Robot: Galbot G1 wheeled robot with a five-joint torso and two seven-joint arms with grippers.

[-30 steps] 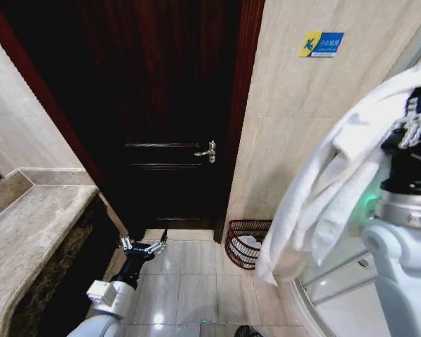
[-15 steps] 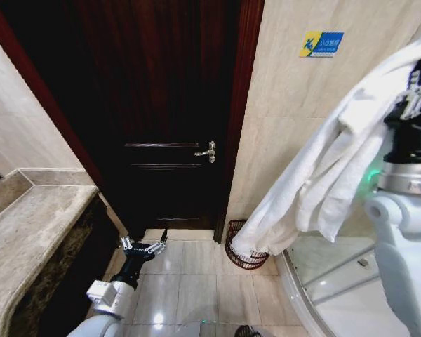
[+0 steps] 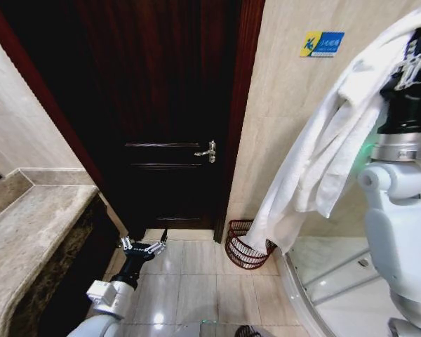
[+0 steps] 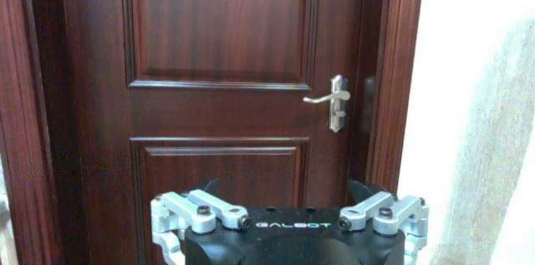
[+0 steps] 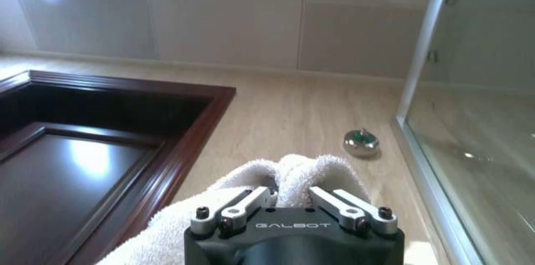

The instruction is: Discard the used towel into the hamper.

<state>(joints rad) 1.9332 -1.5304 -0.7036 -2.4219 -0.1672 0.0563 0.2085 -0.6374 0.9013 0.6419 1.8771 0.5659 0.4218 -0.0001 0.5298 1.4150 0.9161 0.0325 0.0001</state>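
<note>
2 grippers, 1 white towel (image 3: 323,151) raised beside the door (image 3: 161,105).
Head view: right gripper (image 3: 412,53) clamps the towel high; its hem hangs over the hamper (image 3: 244,246) at the floor's wall edge. Left gripper (image 3: 143,246) low, fingers apart. Right wrist view: fingers (image 5: 242,205) pinch the towel.

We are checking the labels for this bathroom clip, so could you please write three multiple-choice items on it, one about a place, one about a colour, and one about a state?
1. Where does the hamper stand?
A. on the floor by the wall, right of the door
B. on the stone counter
C. inside the shower

2. What colour is the towel?
A. blue
B. white
C. brown

3. What state is the right gripper in?
A. open, empty
B. shut on the towel, raised high
C. resting on the floor

Answers: 1 A, the basket sits on the tiles beside the door frame. 2 B, the hanging cloth is white. 3 B, the right wrist view shows cloth pinched between the fingers.
</note>
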